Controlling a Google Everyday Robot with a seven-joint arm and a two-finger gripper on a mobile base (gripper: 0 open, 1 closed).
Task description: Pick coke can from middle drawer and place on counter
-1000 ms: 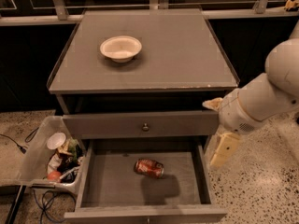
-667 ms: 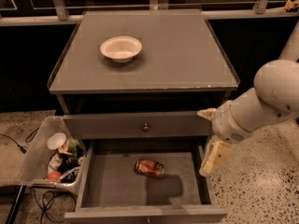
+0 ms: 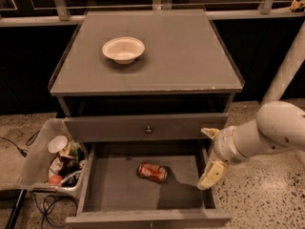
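Approaching for the pick, hovering the empty, spread tool (image 3: 210,152) at the right wall of the middle drawer (image 3: 109,194), likely needing to move left and down onto the coke can (image 3: 152,172) lying mid-floor.

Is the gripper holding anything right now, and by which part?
Nothing is held. The gripper hangs open by the right wall of the middle drawer, apart from the coke can lying on its side on the floor.

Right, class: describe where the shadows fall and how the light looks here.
Camera view: dim, warm light; the coke can lies in the middle drawer with a dark shadow to its right, towards the open gripper at the drawer's right edge; the white bowl shadows the counter.
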